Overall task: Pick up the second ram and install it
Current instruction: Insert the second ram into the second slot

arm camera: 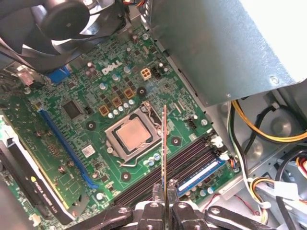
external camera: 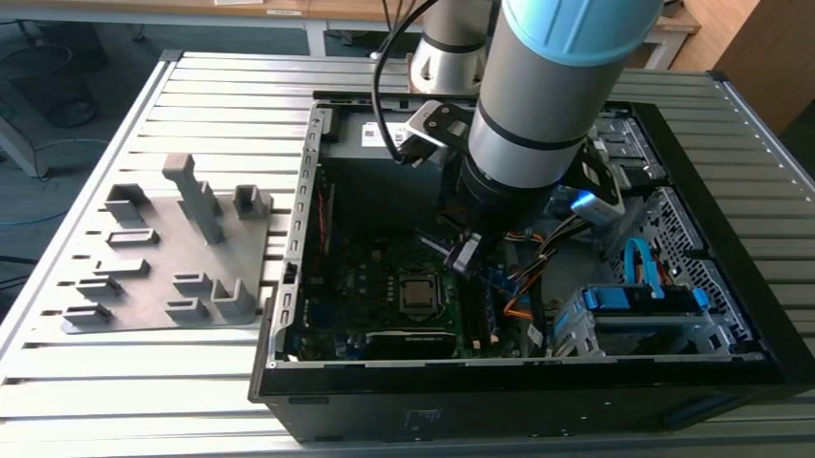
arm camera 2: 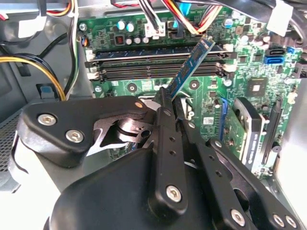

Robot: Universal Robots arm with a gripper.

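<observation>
My gripper (arm camera 2: pixel 171 103) is shut on the second ram (arm camera 2: pixel 193 63), a thin dark blue-green stick that juts out from between the two black fingers. It hangs tilted above the motherboard, its far end over the black memory slots (arm camera 2: pixel 144 68). In the first wrist view the ram (arm camera: pixel 164 139) shows edge-on, standing up from the gripper (arm camera: pixel 164 190) between the CPU socket (arm camera: pixel 132 134) and the memory slots (arm camera: pixel 153 179). Another stick (arm camera: pixel 201 173) sits seated in the outermost slot. In the exterior view the gripper (external camera: pixel 465 256) is low inside the open computer case (external camera: pixel 535 377).
A grey plastic holder (external camera: pixel 166 258) with upright ribs lies on the slatted table, on the exterior view's left of the case. Inside the case are a fan (arm camera: pixel 62 19), the metal power supply box (arm camera: pixel 225 43), loose coloured cables (arm camera: pixel 268 136) and flat blue cables (external camera: pixel 643 267).
</observation>
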